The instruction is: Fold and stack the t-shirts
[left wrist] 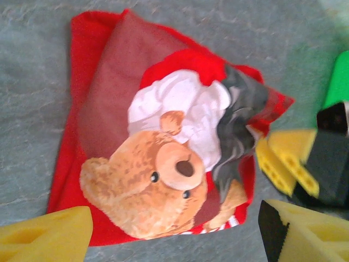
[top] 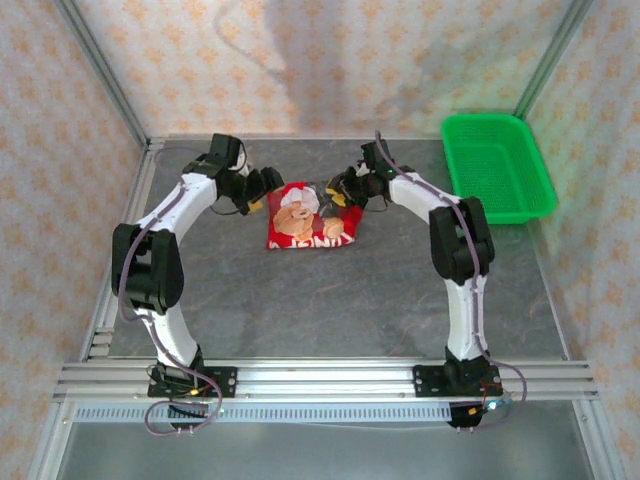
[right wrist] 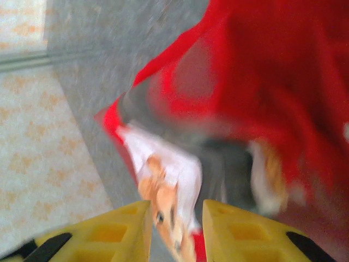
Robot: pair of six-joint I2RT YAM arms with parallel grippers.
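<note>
The t-shirt (top: 300,225) lay folded on the table (top: 350,300), bear print up, between both arms. Left gripper (top: 262,192) — fingers spread wide, just beside its left edge. Right gripper (right wrist: 177,210) — fingers narrow, empty, above the cloth near the right edge.

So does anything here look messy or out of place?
Only the t-shirt: on its right side, beside the right pincer, the cloth is bunched and twisted, crumpling the bear print instead of lying flat. Nothing else stands out.
</note>
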